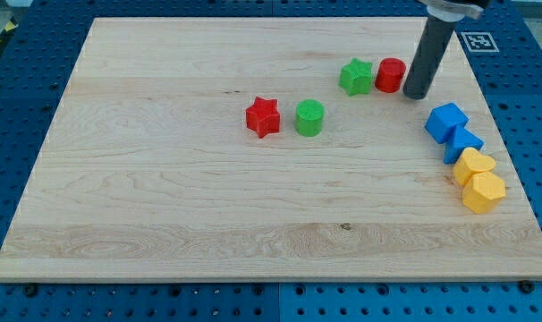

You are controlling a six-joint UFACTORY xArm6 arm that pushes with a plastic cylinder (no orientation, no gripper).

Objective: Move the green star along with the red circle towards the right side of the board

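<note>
Sitting just right of the red circle (pixel 391 75) and green star (pixel 356 77), the gripperless tool's tip (pixel 415 95) is holding nothing, so it's on the wrong side.

my tip (pixel 416 94) just right of red circle (pixel 390 75), beside green star (pixel 356 77)

Toward the view's upper right we find the green star (pixel 356 77) lying flat on the wooden board — its right side just short of the red circle (pixel 391 75), a short upright cylinder sitting just to the star's right, the pair side by side.
</note>
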